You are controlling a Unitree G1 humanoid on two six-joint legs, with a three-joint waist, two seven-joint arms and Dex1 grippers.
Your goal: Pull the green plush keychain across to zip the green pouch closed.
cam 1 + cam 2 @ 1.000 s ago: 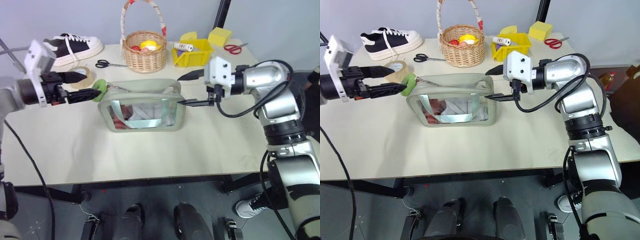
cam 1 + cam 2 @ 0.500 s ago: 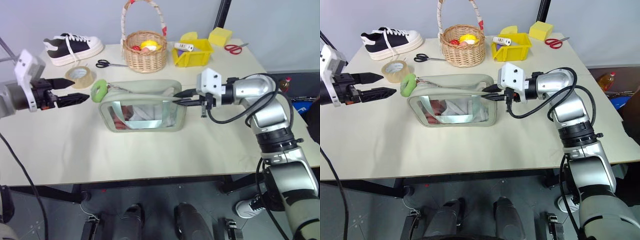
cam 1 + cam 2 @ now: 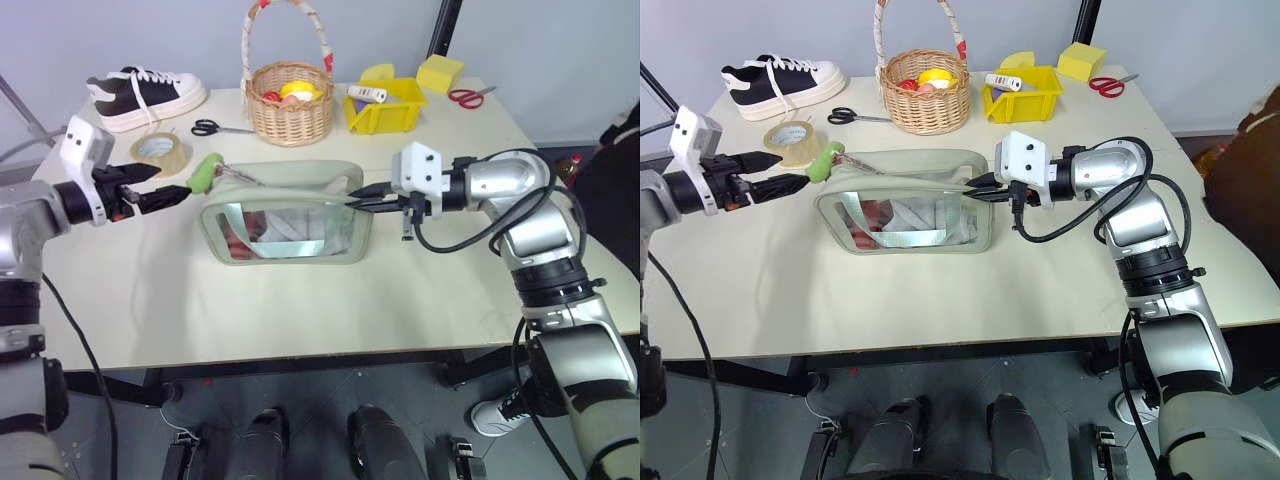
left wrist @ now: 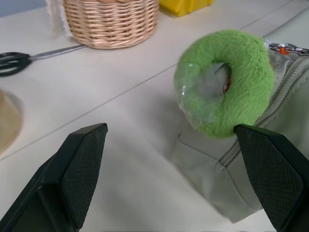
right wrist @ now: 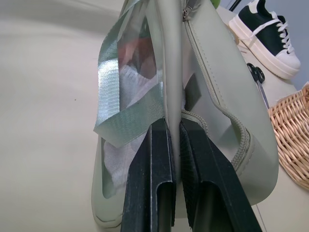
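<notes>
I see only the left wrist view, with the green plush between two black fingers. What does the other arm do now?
Observer: The right end effector is shut on the green pouch, pinching the top rim of its front wall near the right end.
Operator: Is my left end effector already on the plush?
Observer: No. The left end effector is open and stops just short of the green plush keychain, which lies at the pouch's top left corner.
Operator: What stands behind the pouch?
Observer: A wicker basket with toy fruits, a yellow bin, black scissors and a tape roll.
</notes>
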